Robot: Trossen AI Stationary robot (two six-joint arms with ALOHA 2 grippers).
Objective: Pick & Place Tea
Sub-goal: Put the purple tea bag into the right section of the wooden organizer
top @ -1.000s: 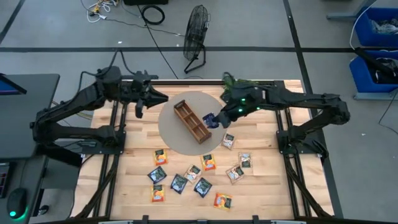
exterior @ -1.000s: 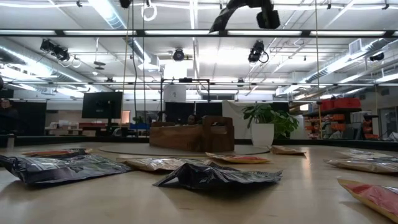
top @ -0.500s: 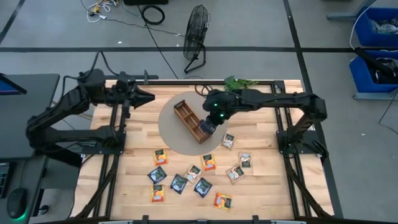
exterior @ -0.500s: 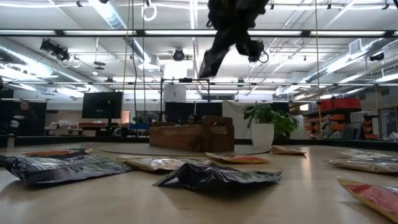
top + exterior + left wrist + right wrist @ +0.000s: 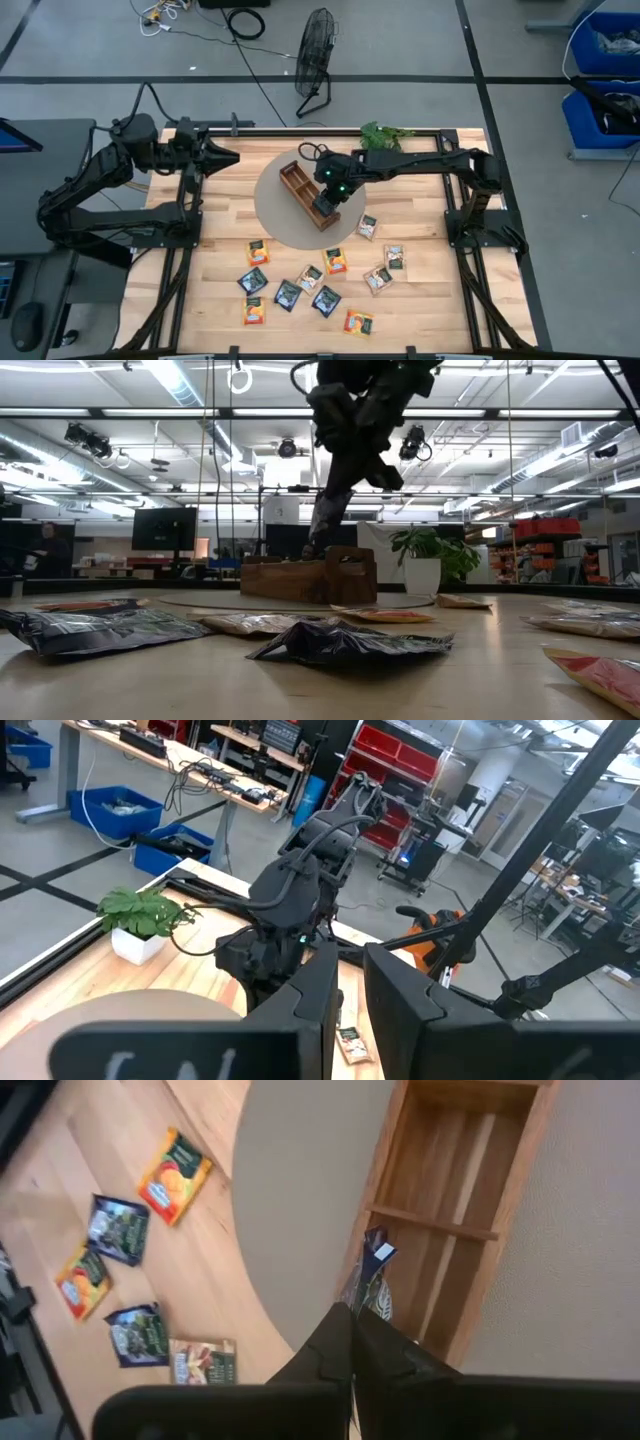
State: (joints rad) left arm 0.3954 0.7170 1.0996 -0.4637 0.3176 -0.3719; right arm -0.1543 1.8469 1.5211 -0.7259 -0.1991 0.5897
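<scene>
From my console, nearest the front edge of the table (image 5: 215, 215) lie the loose tea sachets (image 5: 310, 280), scattered flat on the bare wood in orange, dark blue and beige; in the low view a dark one (image 5: 345, 643) sits crumpled closest to the lens.

Farther in, my right arm reaches from its base on the right across to the middle of the table, elbow out, wrist pitched down over the grey round mat (image 5: 275, 205). The right gripper (image 5: 325, 203) hangs over the near end of the wooden tray (image 5: 295, 185), its fingers (image 5: 335, 1345) pressed together on a dark blue sachet (image 5: 372, 1275). That sachet stands on edge, its lower part inside the end compartment of the tray, against the tray's long wall; the other two compartments I can see look bare.

Beyond the tray, a small green plant (image 5: 385, 133) stands at the table's far edge.

My left arm is folded back at the far left corner, off the mat. The left gripper (image 5: 228, 156) points toward the middle; its fingers (image 5: 310, 1000) stand slightly apart, nothing between them.
</scene>
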